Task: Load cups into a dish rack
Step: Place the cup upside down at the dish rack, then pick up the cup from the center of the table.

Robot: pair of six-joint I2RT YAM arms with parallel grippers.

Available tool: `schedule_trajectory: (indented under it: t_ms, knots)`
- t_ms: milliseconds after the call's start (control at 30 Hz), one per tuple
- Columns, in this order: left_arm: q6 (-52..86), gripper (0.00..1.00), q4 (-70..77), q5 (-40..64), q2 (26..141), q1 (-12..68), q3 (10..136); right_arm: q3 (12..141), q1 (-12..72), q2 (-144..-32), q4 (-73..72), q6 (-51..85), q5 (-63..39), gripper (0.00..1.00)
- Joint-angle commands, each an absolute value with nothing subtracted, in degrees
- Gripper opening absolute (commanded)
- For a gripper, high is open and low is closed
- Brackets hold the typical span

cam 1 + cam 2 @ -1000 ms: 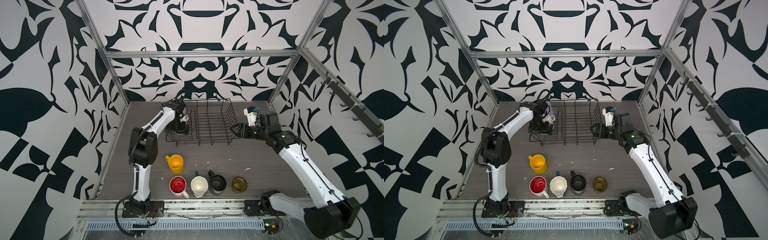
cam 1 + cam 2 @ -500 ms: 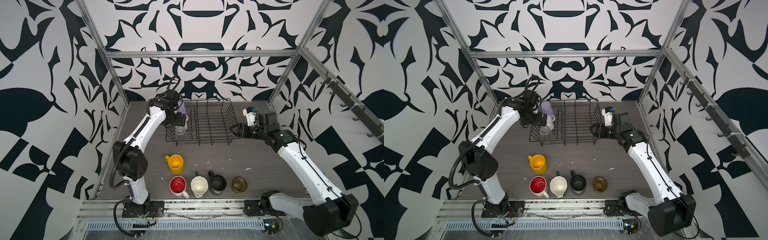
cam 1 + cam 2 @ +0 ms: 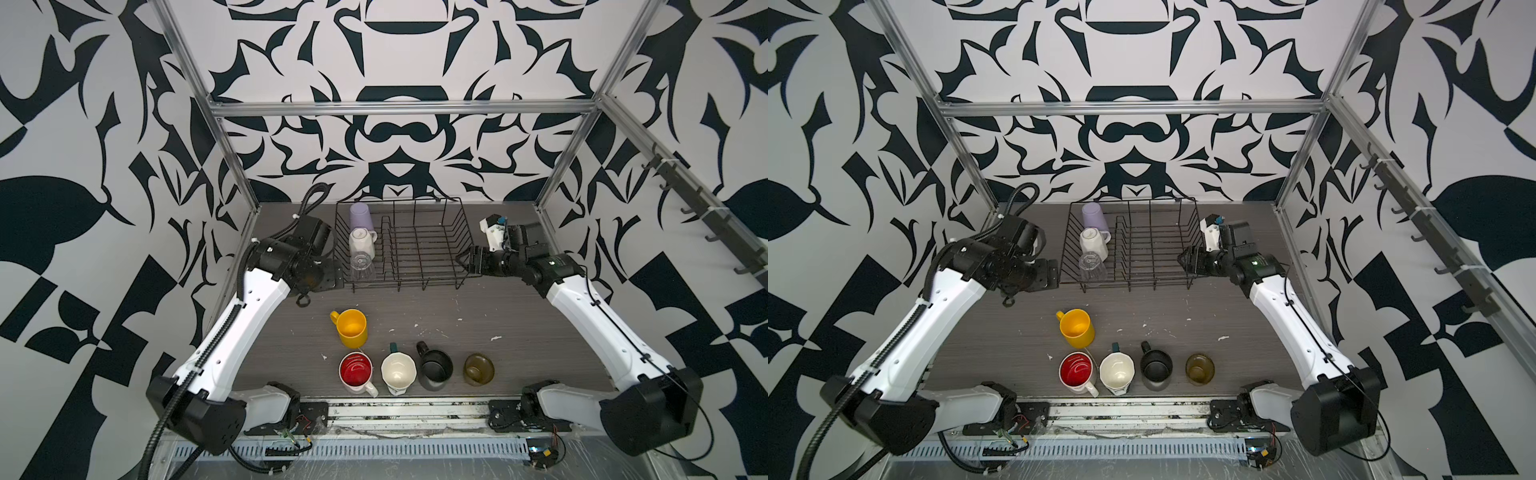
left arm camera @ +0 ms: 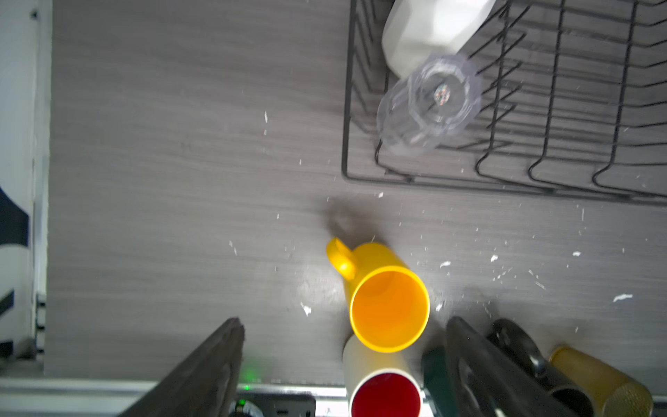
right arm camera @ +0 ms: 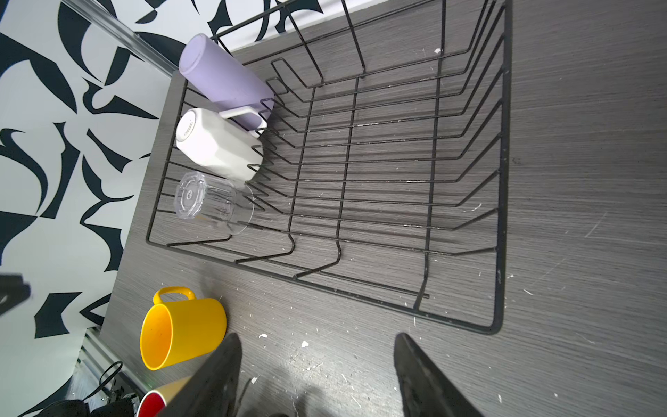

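The black wire dish rack (image 3: pixel 419 272) stands at the back. Along its left side stand a lilac tumbler (image 3: pixel 360 215), a white faceted mug (image 3: pixel 360 244) and a clear glass (image 3: pixel 361 266), all upside down. My left gripper (image 3: pixel 332 277) hovers open and empty just outside the rack's near left corner. My right gripper (image 3: pixel 464 261) is open and empty at the rack's right side. In front stand the yellow mug (image 3: pixel 352 329), red-inside mug (image 3: pixel 355 370), teal cream-inside mug (image 3: pixel 398 372), black mug (image 3: pixel 434 368) and olive-brown cup (image 3: pixel 478 369).
The cups form a row near the table's front edge (image 3: pixel 399 401), the yellow mug just behind it. White flecks dot the grey tabletop (image 3: pixel 519 316). Patterned walls and metal frame posts (image 3: pixel 241 232) close in both sides and the back.
My left gripper has drawn back out of the rack to the left and nearer, leaving the clear glass standing inside. The right arm has barely moved.
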State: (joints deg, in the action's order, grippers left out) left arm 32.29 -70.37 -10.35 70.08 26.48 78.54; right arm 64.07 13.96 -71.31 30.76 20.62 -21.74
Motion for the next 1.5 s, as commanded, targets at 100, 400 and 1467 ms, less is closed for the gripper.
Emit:
schedule_trajectory:
  t_ms: [100, 400, 1467]
  knots:
    - [47.1, 0.89, -73.4, -12.8, 67.4, 33.6, 72.2, 65.7, 13.7, -71.6, 27.8, 19.3, -20.8, 0.69]
    - [57.4, 0.86, -67.3, -14.0, 67.4, 40.3, 64.1, 64.6, 13.7, -71.1, 27.4, 19.1, -21.1, 0.69]
    - [64.6, 0.52, -55.9, -15.3, 77.5, 43.0, 54.0, 62.3, 13.7, -71.2, 26.4, 17.4, -20.8, 0.69]
